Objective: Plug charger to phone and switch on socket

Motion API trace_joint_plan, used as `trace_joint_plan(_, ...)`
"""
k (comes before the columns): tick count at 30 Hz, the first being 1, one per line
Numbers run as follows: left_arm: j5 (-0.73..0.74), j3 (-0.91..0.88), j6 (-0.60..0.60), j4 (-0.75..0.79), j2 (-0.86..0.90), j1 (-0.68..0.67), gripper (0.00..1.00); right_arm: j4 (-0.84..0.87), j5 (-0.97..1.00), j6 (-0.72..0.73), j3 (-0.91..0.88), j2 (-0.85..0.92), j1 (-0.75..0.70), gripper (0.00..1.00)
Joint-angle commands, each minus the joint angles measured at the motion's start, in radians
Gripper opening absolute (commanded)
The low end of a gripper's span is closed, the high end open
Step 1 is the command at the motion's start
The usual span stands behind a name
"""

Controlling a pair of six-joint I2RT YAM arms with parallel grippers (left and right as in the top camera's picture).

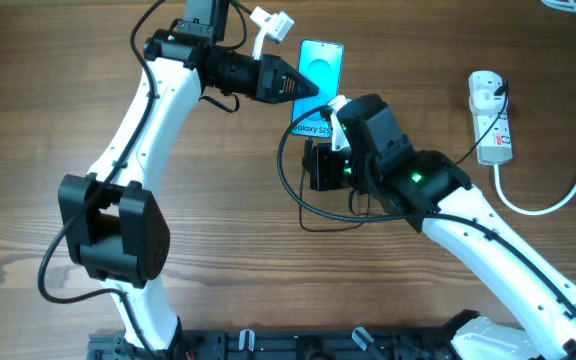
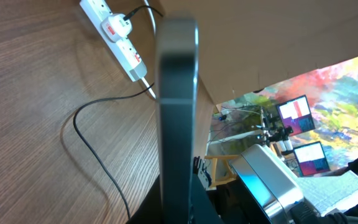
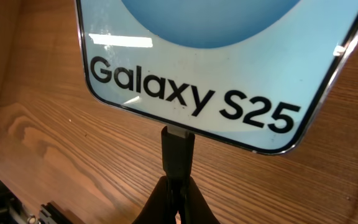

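Left hand [image 1: 303,88] is reaching in from the far-left side of the bench [image 1: 68,80] and is gripping the phone [image 1: 321,62] – jaws closed on its long edge, the black fingertip lying over the cyan screen in the overhead view. From the left wrist the phone is showing edge-on as a dark vertical slab in mid-frame. It is lifted clear of the wood. The phone is being held near the far centre of the bench, its white strip reading "Galaxy S25" pointing toward the robot base. Right hand [image 3: 178,190] is coming at that end from below, its fingers pinched shut on the charger [image 3: 178,149]. The small black connector is standing upright between the fingertips, with its top meeting the phone's lower edge at the middle. How deep it is seated is not visible. The charger's thin black cable [image 1: 280,165] is hanging in a loop above the wood just beside and below the right wrist. The socket [image 1: 490,115] is lying well apart to the right, long axis running away from the base, with a white plug [image 1: 488,92] in its far outlet. Its white cord [image 1: 543,205] is curving off to the right edge. Switch position is too small to read from either view.
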Motion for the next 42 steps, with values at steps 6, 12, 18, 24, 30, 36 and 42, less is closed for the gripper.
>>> trace_joint_plan(6,0.042,0.007,0.035,-0.002,-0.018,0.000,0.04,-0.014,0.027,0.001,0.035,0.008,-0.005,0.05)
trace_joint_plan(12,0.042,0.007,0.035,-0.002,-0.018,0.000,0.04,-0.002,0.029,0.002,0.037,0.008,-0.005,0.04)
trace_joint_plan(18,0.042,0.007,0.035,-0.002,-0.018,0.000,0.04,-0.026,0.025,-0.001,0.064,0.007,-0.054,0.04)
trace_joint_plan(24,0.042,0.007,0.036,-0.001,-0.018,0.000,0.04,-0.018,-0.020,-0.020,0.066,0.007,-0.082,0.04)
trace_joint_plan(30,0.042,0.007,0.034,-0.006,-0.018,0.000,0.04,0.013,-0.027,-0.014,0.066,0.007,-0.082,0.05)
trace_joint_plan(36,0.042,0.007,-0.020,-0.027,-0.018,0.000,0.04,0.051,-0.022,-0.019,0.066,0.008,-0.082,0.04)
trace_joint_plan(42,0.042,0.007,-0.018,-0.045,-0.018,0.000,0.04,0.057,0.018,-0.026,0.066,0.008,-0.082,0.04)
